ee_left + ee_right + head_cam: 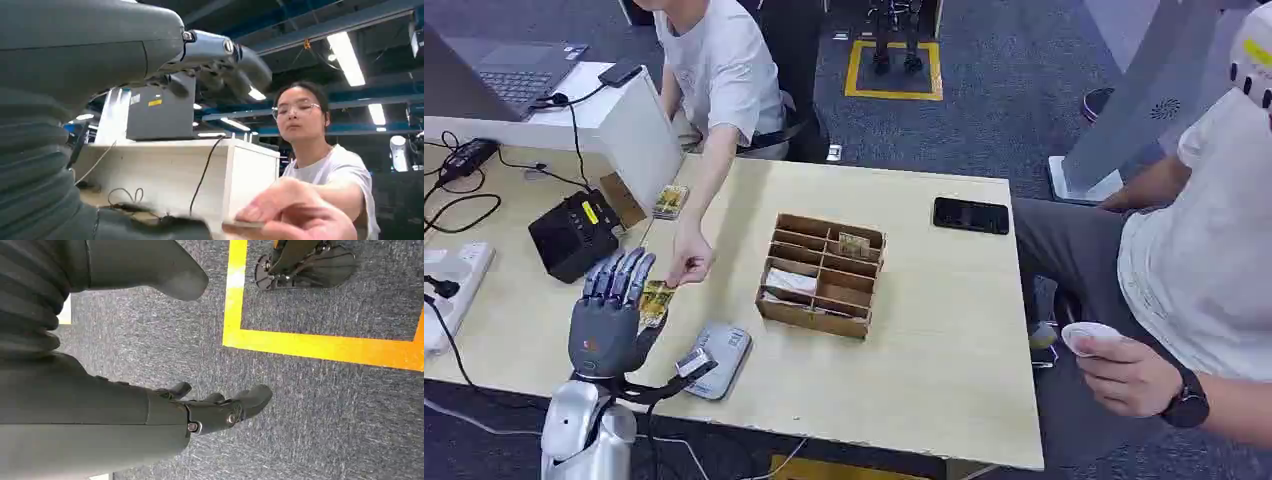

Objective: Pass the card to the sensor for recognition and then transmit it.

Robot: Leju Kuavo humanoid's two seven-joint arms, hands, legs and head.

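Left hand (610, 318) stands raised over the near left part of the light wooden table (944, 340), fingers extended upward and close together; the card (656, 301) sits at its thumb side, just beside the fingers. Whether the hand has actually closed on the card cannot be told from these views, since a person's hand (688, 266) pinches the card's far end at the same moment. Beyond the left hand sits a black sensor box (574, 234) with a yellow label; just to its right a grey reader pad (719, 359) lies flat on the table.

Judgement on handling: the card appears thin, light and fairly stiff, likely slick-faced, so a pinch across its near short edge between thumb and fingers should suit, leaving the face free for the reader. Its long axis runs away from the robot, toward the person.

Further right stand a wooden compartment tray (822, 274) and a black phone (970, 215). Right hand (220, 407) hangs over grey carpet, fingers loosely apart, holding nothing.
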